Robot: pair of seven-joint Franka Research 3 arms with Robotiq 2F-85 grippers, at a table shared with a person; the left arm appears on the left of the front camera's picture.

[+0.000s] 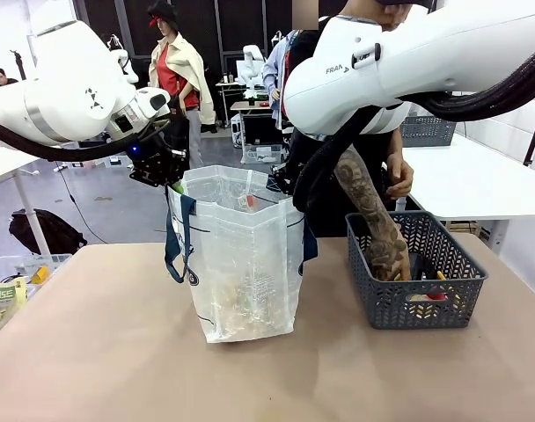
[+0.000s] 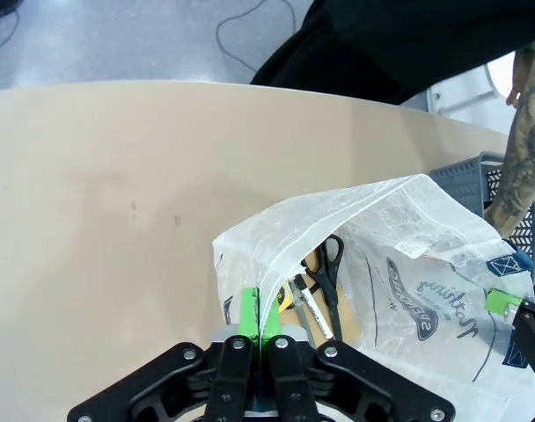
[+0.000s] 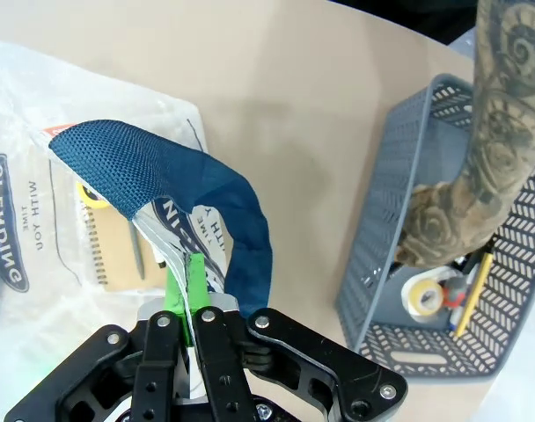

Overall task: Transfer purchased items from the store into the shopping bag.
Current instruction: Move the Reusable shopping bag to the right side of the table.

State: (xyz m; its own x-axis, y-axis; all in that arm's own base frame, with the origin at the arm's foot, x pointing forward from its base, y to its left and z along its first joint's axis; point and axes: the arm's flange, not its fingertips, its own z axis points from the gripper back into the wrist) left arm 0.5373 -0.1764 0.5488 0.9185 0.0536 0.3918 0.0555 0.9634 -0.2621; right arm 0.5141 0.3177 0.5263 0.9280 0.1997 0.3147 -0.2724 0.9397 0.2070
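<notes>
Table [image 1: 91, 369] | left end effector [image 2: 260, 306], right end effector [image 3: 187, 277] pinching shopping bag [image 1: 245, 264]

Left hand [image 2: 260, 303] and right hand [image 3: 186, 277] both pinched closed.

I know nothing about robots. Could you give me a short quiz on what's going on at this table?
1. True or false: the left gripper and the right gripper each pinch the rim of the shopping bag.
2. Where is the person's hand? A in the basket; B in the bag; C flat on the table.
3. Name one item lying inside the bag.
Key: 1 true; 2 A; 3 scissors, or the notebook.
</notes>
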